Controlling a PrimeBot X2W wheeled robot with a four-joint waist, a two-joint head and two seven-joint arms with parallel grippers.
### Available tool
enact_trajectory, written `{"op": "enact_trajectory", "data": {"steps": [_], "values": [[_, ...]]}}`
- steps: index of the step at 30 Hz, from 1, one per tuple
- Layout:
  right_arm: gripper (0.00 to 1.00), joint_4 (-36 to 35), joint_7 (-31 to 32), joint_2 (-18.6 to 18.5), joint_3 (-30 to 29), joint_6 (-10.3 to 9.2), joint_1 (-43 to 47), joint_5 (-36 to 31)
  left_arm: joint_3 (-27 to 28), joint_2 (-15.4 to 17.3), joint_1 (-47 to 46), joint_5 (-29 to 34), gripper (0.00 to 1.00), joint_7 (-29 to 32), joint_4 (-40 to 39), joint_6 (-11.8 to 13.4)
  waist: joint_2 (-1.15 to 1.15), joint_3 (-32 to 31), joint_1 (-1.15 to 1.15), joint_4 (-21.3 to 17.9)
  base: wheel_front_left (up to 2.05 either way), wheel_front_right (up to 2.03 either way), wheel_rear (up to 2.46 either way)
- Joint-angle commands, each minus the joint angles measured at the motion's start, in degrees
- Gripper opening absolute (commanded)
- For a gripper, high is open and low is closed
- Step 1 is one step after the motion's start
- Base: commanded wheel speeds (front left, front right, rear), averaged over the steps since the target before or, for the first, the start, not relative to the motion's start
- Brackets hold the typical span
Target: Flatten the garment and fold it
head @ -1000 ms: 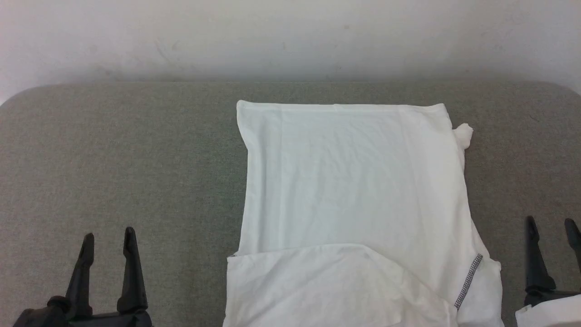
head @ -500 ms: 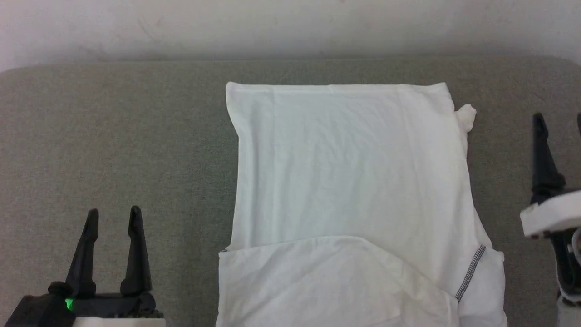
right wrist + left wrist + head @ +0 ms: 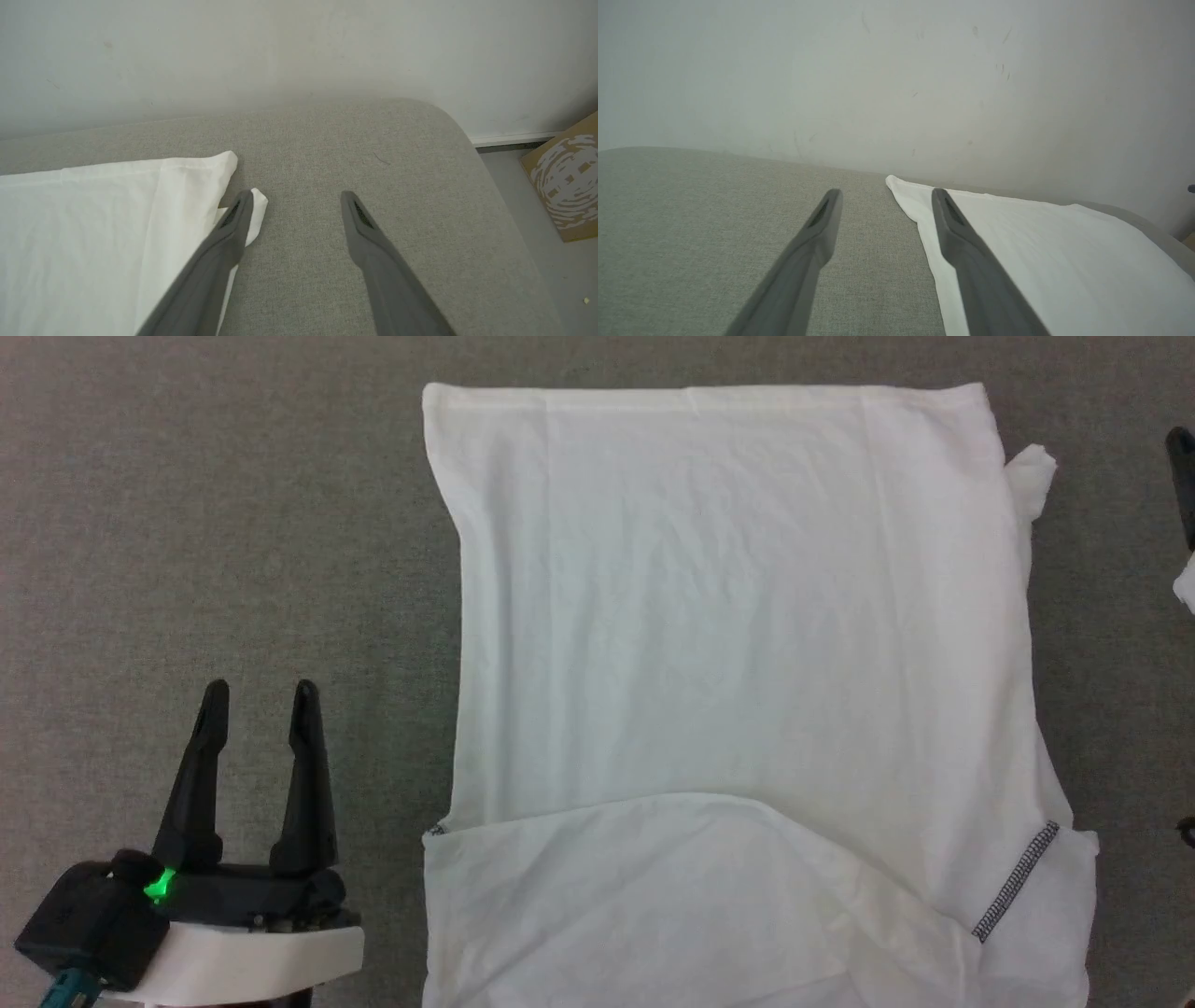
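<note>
A grey, woven-fabric-covered table with rounded corners stands against a plain white wall marked with faint scuffs. Past the table's right corner lies a pale grey floor with a white baseboard and a brown cardboard box printed with white swirls. The light is soft and even.

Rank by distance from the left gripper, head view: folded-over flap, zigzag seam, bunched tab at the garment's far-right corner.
1. Folded-over flap, near edge, toward the left gripper.
2. Zigzag seam, near right, and bunched tab, far right: too close to call.
</note>
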Motion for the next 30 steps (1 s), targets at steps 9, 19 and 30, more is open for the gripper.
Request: {"op": "enact_trajectory", "data": {"steps": [9,19,30], "values": [[1.00,3.62,1.24,1.47,-2.26,-0.03,-4.57,-2.57,1.02,-1.44,-4.36,2.16,1.00,-0.27,0.97,-2.84,0.00,9.28,-0.02,3.69,0.00,0.00,0.00],[0.12,7.32,2.56,2.05,-2.63,-0.03,-4.73,-3.02,2.33,-2.91,-5.79,3.14,1.00,-0.27,1.45,-4.70,0.00,10.73,-0.02,5.90,0.00,0.00,0.00],[0.00,8.19,-4.14,1.60,-6.57,-0.03,-3.06,-3.95,3.90,-3.85,-4.32,3.84,1.00,-0.27,3.09,-5.57,0.00,4.11,-0.02,4.34,0.00,0.00,0.00]]}}
